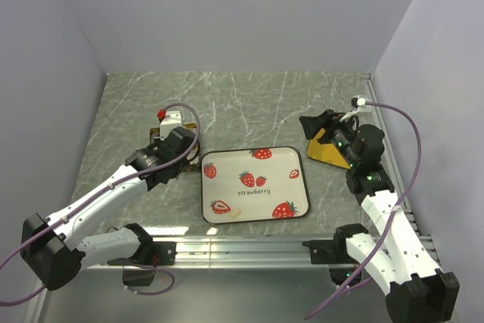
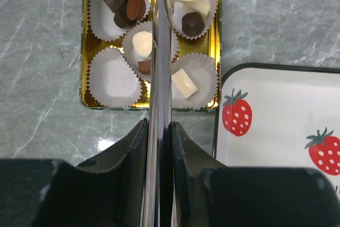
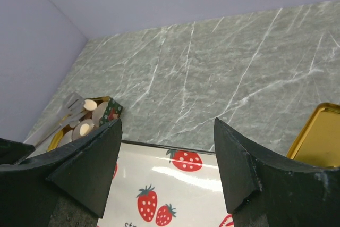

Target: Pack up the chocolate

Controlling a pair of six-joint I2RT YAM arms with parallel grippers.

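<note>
Black left tool (image 2: 158, 128) is pinched narrow on thin silver metal tongs (image 2: 158, 67), whose long axis runs straight ahead over the square gold tin (image 2: 86, 45). Small brown and cream chocolate lumps (image 2: 135, 6) lie in its white paper cups (image 2: 114, 81), either side of the blades. The right tool (image 3: 167, 126) gapes wide and holds nothing, well apart across the white strawberry-print tray (image 2: 276, 94). The left arm is nearer.

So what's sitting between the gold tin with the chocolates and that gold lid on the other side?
The strawberry tray lies between the tin and the lid; the top view shows it plainly.
</note>
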